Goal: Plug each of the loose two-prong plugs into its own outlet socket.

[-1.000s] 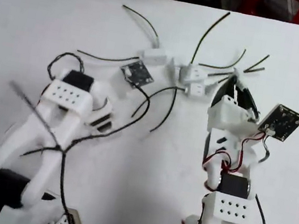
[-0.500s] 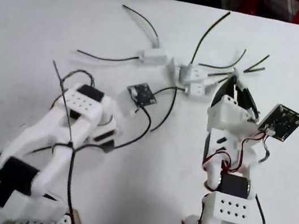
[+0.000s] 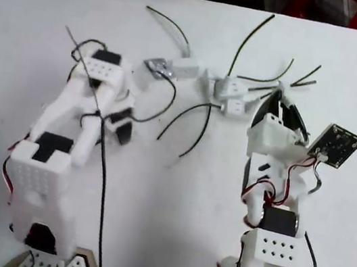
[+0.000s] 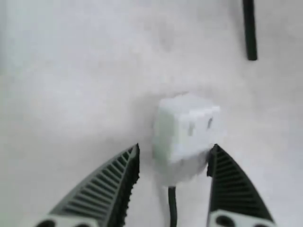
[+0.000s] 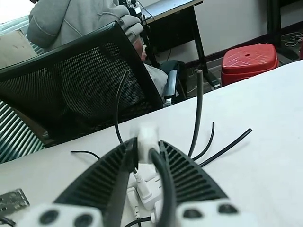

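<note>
While the left gripper (image 4: 173,150) gapes wide, the right gripper (image 5: 148,146) pinches a plug (image 5: 147,136).
A socket (image 4: 187,130) lies on the table (image 4: 71,71) between the left jaws — close against one, clear of the other.

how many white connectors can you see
At least 5 connectors: one at the open left gripper, three clustered between the arms, one held in the right gripper. Others may be hidden.

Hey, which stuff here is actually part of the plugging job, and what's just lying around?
Part of the job:
- socket block, between the open fingers of the left gripper
- white plug, held in the right gripper
- connector cluster with black wires

Just lying about:
- mesh chair
- red stool
</note>
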Controlling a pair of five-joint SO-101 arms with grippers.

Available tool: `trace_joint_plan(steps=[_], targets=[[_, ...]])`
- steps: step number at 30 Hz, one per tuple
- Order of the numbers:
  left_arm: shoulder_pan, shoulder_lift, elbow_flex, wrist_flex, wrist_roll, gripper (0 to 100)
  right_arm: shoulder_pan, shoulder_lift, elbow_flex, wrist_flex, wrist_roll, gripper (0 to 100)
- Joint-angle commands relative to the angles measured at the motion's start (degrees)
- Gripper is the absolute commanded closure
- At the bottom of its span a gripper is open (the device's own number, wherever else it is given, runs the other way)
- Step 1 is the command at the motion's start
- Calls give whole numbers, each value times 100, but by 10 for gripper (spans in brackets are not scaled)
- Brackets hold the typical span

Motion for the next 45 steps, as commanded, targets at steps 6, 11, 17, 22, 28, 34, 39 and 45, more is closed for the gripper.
trace_joint_plan(steps=[6,11,17,22,28,34,39,45], targets=[[-611,-48,-2215,1266,-132,758,-48,-92,-26,-127,9,981],[-664,-66,-2690,1890,-97,765,-136,-92,-26,-119,53,981],[-655,-910,-2321,1881,220,808,-734,-84,-18,180,809,981],[-629,-2229,-1477,1749,615,812,-963,-84,-44,505,862,981],[-646,-4215,510,809,1073,812,-1165,-84,-9,549,1143,981],[-611,-6448,2233,149,2013,812,-1165,-84,-9,549,1169,981],[-620,-8110,2760,-264,3358,812,-1165,-84,0,549,1169,981],[-620,-9077,2734,-273,4703,812,-1200,-84,44,523,1169,981]])
